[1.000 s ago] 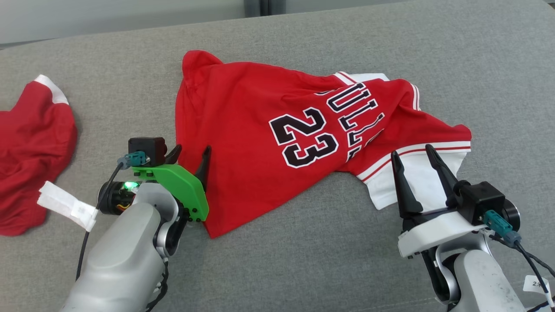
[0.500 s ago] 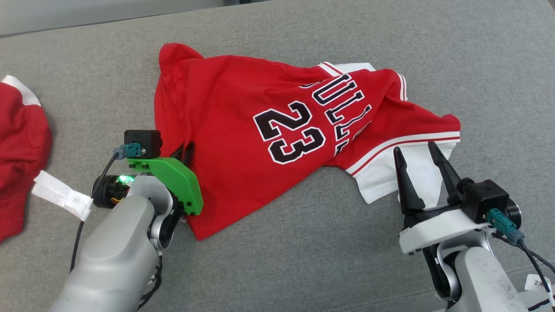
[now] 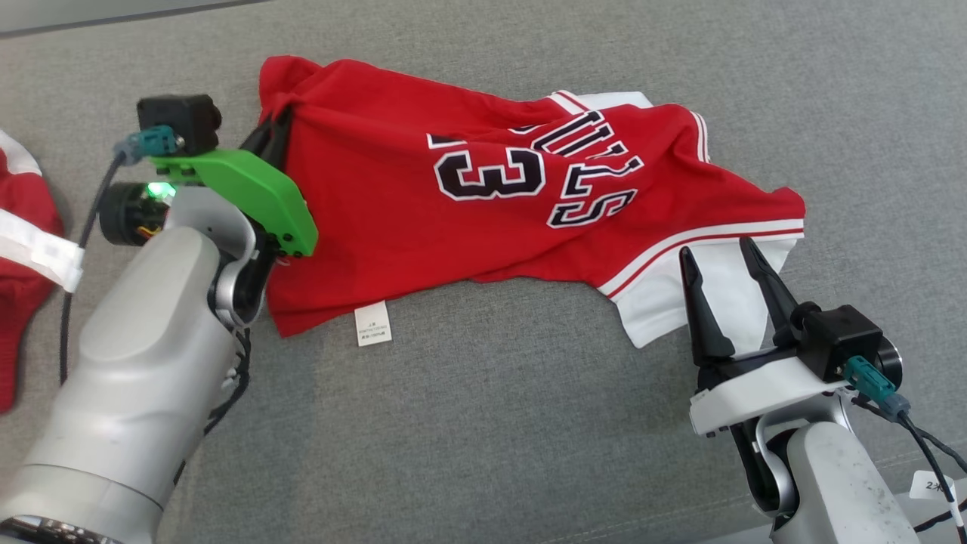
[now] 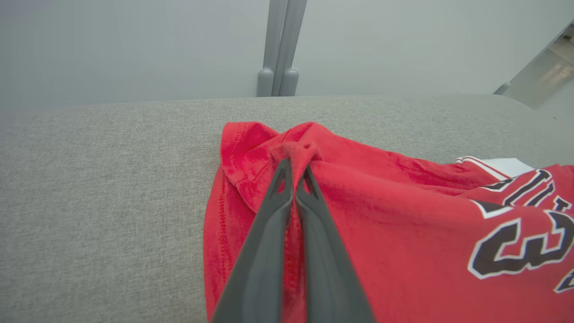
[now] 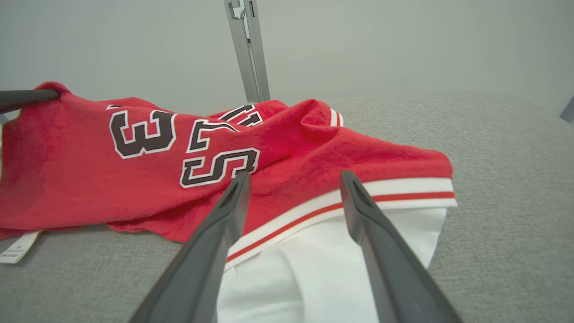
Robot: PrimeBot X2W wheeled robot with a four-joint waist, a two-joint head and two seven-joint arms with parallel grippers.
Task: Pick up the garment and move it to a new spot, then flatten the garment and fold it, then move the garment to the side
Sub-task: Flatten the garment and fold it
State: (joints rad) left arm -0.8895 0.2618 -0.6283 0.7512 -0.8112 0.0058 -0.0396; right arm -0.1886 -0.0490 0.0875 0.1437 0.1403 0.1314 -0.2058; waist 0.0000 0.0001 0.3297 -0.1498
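Jersey (image 3: 468, 219) lies lengthwise, left to right, across the grey upholstery (image 3: 491, 423). My left gripper (image 3: 270, 138) pinches its left-end corner, and my right gripper (image 3: 716, 251), spread wide, sits nearest its white right end.

a broad grey cushion (image 3: 483, 453) with a coarse woven cover spreads across the head view. at 11 o'clock its far edge meets a pale strip (image 3: 75, 9) bordered by a thin dark line. in the left wrist view a plain pale grey wall (image 4: 134, 45) rises behind the cushion. at 12 o'clock a grey upright post (image 4: 280, 45) of two slim bars ends in two rounded feet at the cushion's far edge. at 2 o'clock a slanted gap (image 4: 545, 74) shows a brighter space beyond. the right wrist view shows the post near 12 o'clock against the same wall. the light is soft and even, with only faint shadows.
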